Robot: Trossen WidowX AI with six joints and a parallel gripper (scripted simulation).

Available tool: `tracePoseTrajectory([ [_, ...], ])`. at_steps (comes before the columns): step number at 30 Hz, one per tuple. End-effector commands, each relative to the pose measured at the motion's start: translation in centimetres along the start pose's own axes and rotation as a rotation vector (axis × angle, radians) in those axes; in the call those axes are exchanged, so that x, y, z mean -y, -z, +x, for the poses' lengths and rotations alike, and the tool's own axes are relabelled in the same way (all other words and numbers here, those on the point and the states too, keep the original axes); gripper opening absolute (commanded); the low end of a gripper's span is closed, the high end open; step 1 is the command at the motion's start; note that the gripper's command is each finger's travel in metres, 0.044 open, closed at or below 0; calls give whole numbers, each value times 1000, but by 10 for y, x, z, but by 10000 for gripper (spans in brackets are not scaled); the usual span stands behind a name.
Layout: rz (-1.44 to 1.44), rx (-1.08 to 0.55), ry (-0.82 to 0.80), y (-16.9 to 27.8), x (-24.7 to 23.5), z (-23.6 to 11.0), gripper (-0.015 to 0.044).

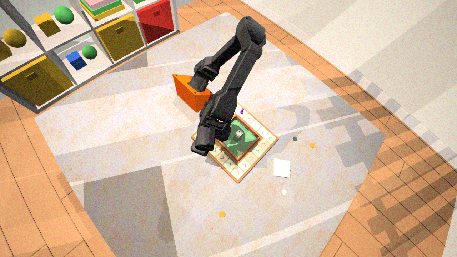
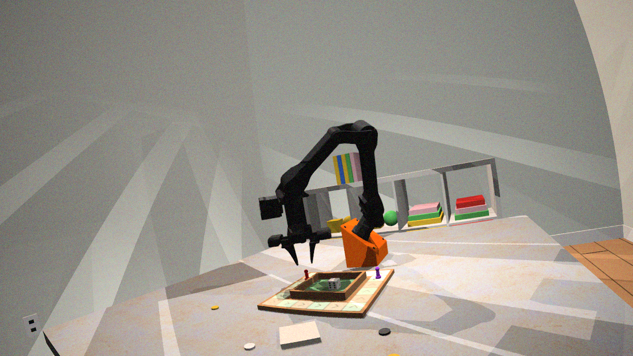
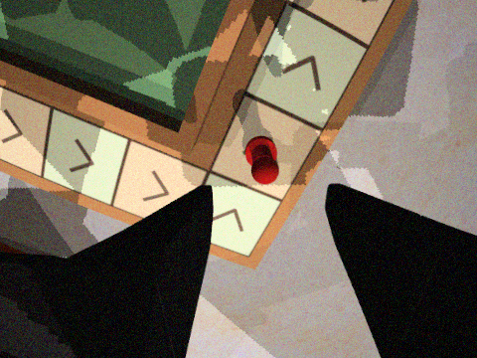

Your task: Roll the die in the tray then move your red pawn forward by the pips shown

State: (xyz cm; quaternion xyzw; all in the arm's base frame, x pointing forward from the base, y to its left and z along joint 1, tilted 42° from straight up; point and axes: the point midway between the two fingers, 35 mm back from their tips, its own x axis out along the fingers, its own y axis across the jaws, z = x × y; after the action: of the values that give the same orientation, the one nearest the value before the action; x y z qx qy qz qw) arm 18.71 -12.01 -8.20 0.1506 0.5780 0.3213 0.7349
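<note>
Found the gripper point(image 2: 303, 262) half open and gripping nothing, hung well above the board point(image 1: 242, 166) with its tips pointed down. Spotted the red pawn point(image 3: 262, 161) standing upright on a track square almost straight beneath, just ahead of the gap between the fingertips in the wrist view. Noted the die point(image 1: 237, 135) lying inside the tray point(image 2: 318, 293), off to one side of the tool and well apart from it; could not read its top pips with certainty at this size.

Judged the roll done and the pawn pickup as the step in hand.

Counted several ways for it to fail:
- Coming down slightly off centre, so that one finger landed on the pawn's head and toppled it instead of straddling it.
- Closing unevenly on so slim a piece, pushing it sideways onto a neighbouring square before the grip took, and spoiling the count.
- Catching the tray wall, which ran just beside the pawn's square, with the finger on that side; jolting the tray and perhaps turning the die to another face.
- Misreading the pips, or stepping against the arrows at the corner square close by.
- Lifting too little and dragging the pawn along the board.

Rated the purple pawn point(image 2: 377, 272) as low risk, standing far from the tool across the tray.
</note>
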Motion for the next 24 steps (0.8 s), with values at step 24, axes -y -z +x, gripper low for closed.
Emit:
tracePoseTrajectory([
  [24, 4, 6, 0, -1, 0, 41, 200],
])
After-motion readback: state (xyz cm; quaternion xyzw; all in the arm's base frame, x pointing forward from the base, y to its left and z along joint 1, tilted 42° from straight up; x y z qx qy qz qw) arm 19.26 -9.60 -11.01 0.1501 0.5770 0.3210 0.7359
